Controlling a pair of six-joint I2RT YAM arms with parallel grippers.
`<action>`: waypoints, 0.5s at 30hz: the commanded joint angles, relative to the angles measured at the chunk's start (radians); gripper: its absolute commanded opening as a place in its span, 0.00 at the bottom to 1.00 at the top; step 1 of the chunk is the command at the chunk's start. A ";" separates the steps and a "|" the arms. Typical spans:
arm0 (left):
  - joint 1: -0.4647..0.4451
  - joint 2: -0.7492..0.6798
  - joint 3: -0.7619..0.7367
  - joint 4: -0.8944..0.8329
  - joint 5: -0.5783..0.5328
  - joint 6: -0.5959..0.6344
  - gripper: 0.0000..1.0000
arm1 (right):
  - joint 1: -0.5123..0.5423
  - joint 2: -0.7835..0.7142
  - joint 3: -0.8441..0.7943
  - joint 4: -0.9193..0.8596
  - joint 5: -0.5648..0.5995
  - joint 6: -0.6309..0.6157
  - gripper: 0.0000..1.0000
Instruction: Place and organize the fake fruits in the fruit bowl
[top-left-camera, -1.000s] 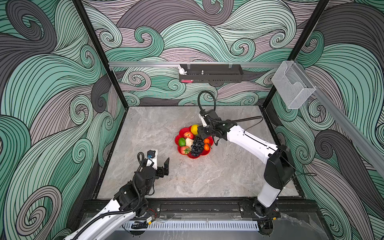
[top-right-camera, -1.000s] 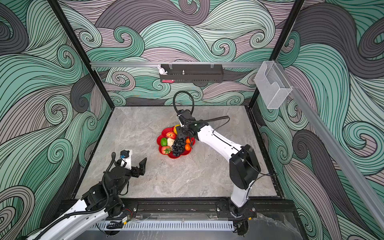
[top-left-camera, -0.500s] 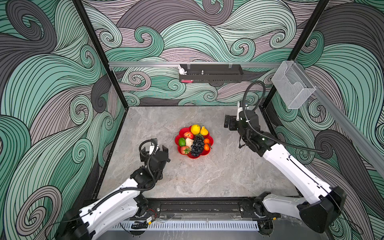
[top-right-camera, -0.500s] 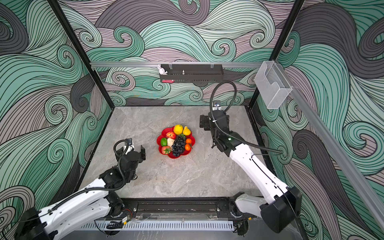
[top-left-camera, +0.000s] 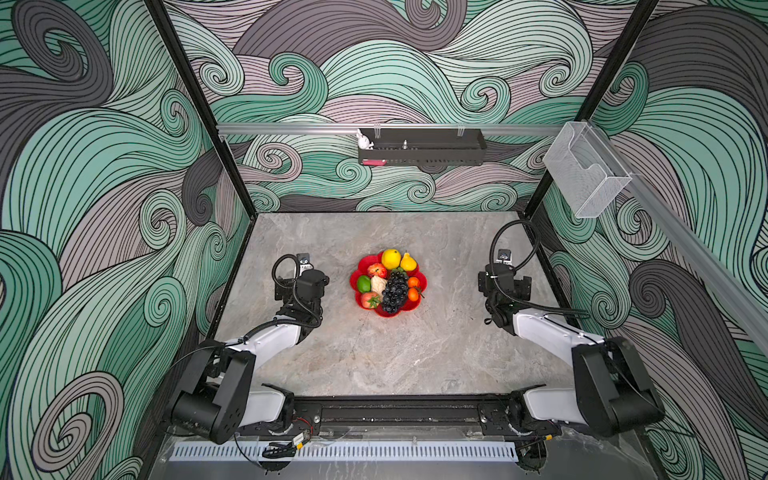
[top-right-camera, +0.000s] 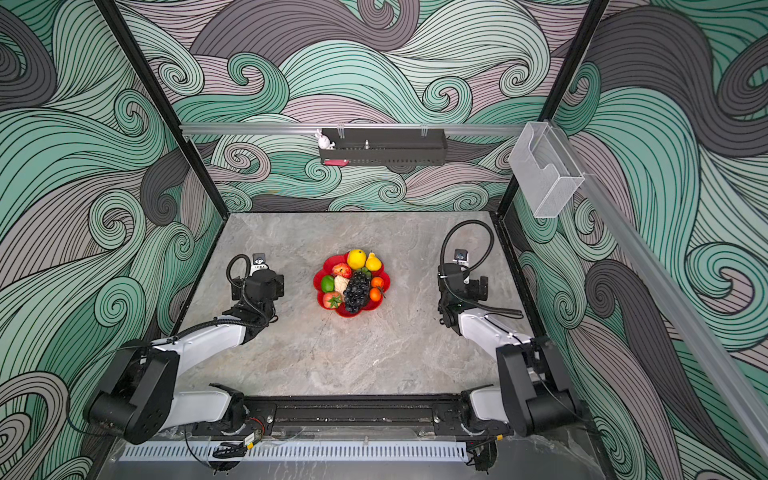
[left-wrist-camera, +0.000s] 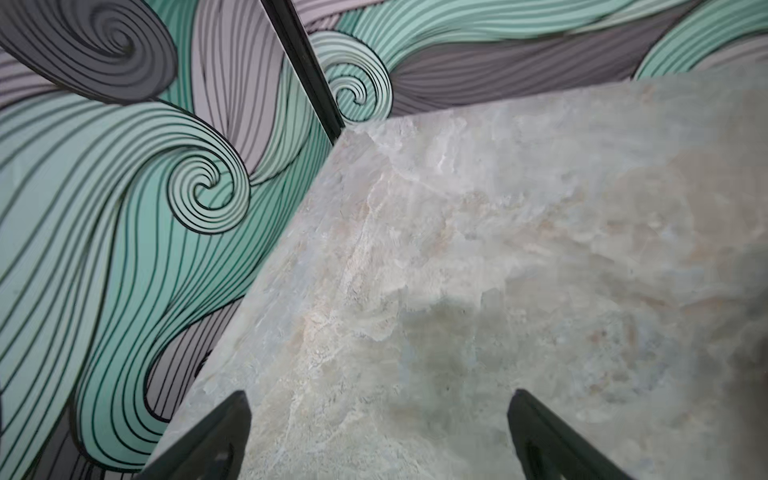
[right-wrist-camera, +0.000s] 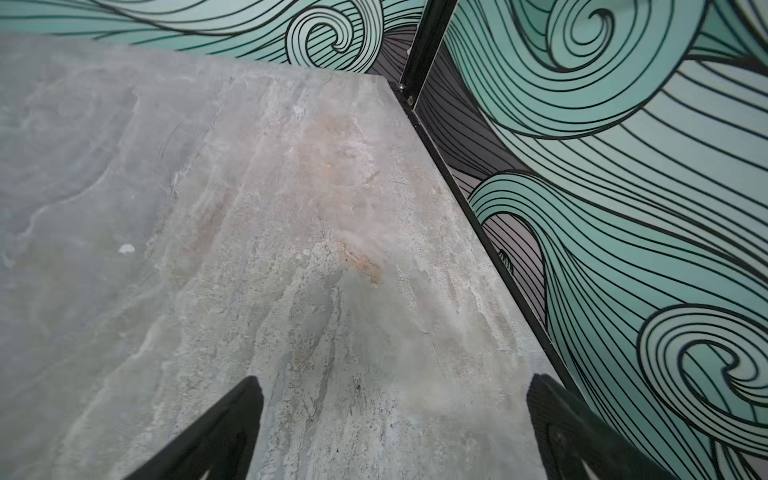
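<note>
From what shows here, your task looks all but finished. The fruit bowl (top-left-camera: 420, 283) sits near the middle of the tabletop (top-left-camera: 374, 361), and every fruit in view lies inside it.

- **Far edge:** the lemon (top-left-camera: 391, 258) sits here, with the pear (top-left-camera: 408, 262) touching it on the right.
- **Left side:** the red apple (top-left-camera: 377, 270) lies just near of the lemon. The lime (top-left-camera: 363, 283) fills the left petal, with a cream piece (top-left-camera: 377, 285) beside it. A red fruit with a green leafy cap (top-left-camera: 370, 300) takes the near-left petal.
- **Centre and right:** the dark grape bunch (top-left-camera: 394, 292) runs down the centre toward the near rim. Two small oranges (top-left-camera: 413, 282) sit along its right side.

Nothing hangs over the scalloped rim. In both top views no loose fruit shows on the tabletop around the bowl.

Both arms stand well apart from the bowl, one on each side. Your left fingers (left-wrist-camera: 224, 432) are spread wide over bare stone near the left wall, with nothing between them. Your right fingers (right-wrist-camera: 224, 424) are spread the same way near the right wall and are just as empty.

I judge that very little is left for you to do. The placing appears complete, and the pieces look sorted into their own spots rather than heaped. The grapes do overlap their neighbours, so you cannot tell whether anything small lies beneath them. If the arrangement suits you, no further pick seems called for.
</note>
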 joint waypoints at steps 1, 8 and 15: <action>0.068 0.053 -0.022 0.200 0.151 0.054 0.99 | -0.017 0.060 -0.023 0.246 -0.080 -0.053 1.00; 0.261 0.162 -0.064 0.351 0.356 -0.047 0.99 | -0.101 0.092 -0.126 0.474 -0.287 -0.040 1.00; 0.314 0.173 -0.042 0.305 0.424 -0.097 0.99 | -0.153 0.106 -0.109 0.445 -0.404 -0.015 1.00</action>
